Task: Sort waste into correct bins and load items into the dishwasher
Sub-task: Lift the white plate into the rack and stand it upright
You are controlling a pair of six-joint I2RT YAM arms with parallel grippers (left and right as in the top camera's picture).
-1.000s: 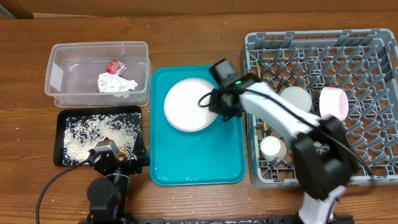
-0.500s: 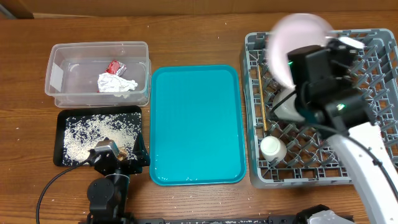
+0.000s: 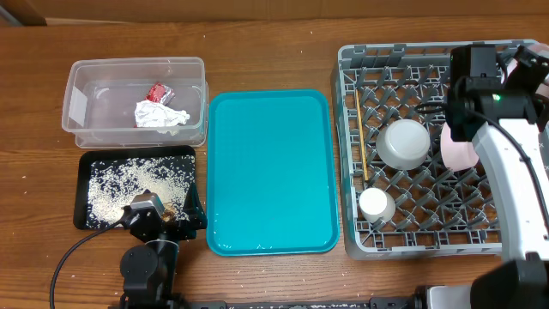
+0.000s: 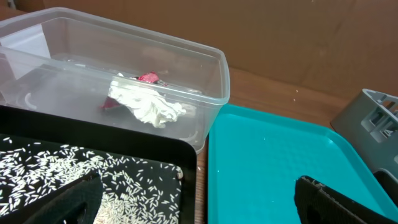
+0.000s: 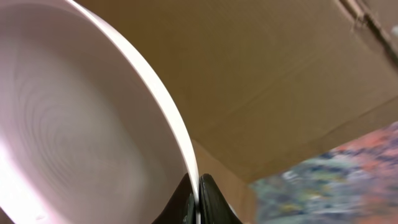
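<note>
The right gripper has swung off the teal tray to the far right side of the rack, clamped on the rim of the white plate. Slotting it near the pink plate likely comes next. The left gripper sits open.

My right arm is white with black joints and a green light; my left arm is black, with black fingers and cable.

You see the plate cut off at left and bottom; the right gripper shows only its fingertips.
</note>
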